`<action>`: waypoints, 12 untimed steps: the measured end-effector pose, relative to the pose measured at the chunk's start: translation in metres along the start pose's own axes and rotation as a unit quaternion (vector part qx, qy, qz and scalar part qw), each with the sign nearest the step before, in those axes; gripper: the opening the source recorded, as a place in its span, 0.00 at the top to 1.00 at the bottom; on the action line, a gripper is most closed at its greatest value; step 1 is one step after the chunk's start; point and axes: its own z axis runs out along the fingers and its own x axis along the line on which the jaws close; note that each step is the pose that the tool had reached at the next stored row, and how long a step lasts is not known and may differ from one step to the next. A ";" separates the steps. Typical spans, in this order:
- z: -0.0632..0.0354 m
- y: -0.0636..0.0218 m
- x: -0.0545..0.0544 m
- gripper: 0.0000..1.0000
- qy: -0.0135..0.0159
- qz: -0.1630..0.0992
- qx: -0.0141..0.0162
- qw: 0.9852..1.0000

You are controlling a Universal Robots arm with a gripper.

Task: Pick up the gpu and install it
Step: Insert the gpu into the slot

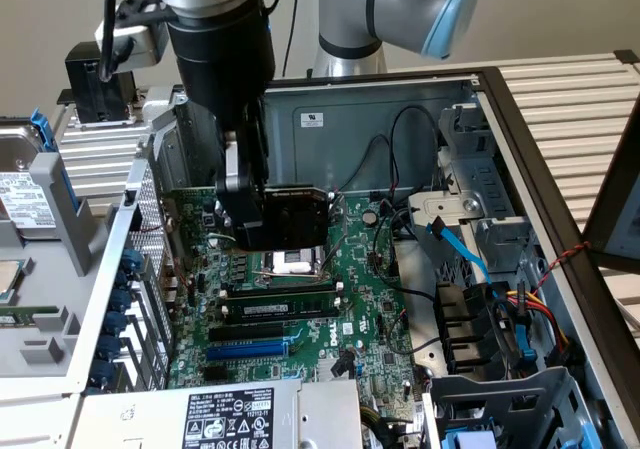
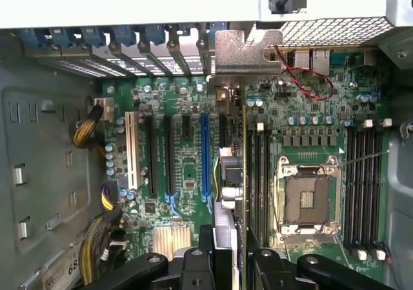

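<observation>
The gpu (image 1: 296,215) hung on edge above the motherboard (image 1: 370,299) inside the open case (image 1: 340,119), not seated, with the jaws pinching it. Seen from the wrist, its long axis ran parallel to the expansion slots. It sat just beside the blue slot (image 2: 205,151), with its silver bracket (image 2: 248,50) toward the rear openings. The gripper (image 1: 268,219) pointed straight down from the arm (image 1: 215,39).

I'm working a computer-assembly bench: an open grey steel PC case (image 1: 400,119), green motherboard (image 1: 370,299) bare inside it.
</observation>
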 end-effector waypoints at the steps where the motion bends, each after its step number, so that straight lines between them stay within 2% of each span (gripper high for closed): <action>1: 0.0012 -0.0005 0.000 0.72 0.000 0.000 0.000 1.000; 12: 0.0206 -0.0050 0.005 0.72 0.000 0.001 0.000 1.000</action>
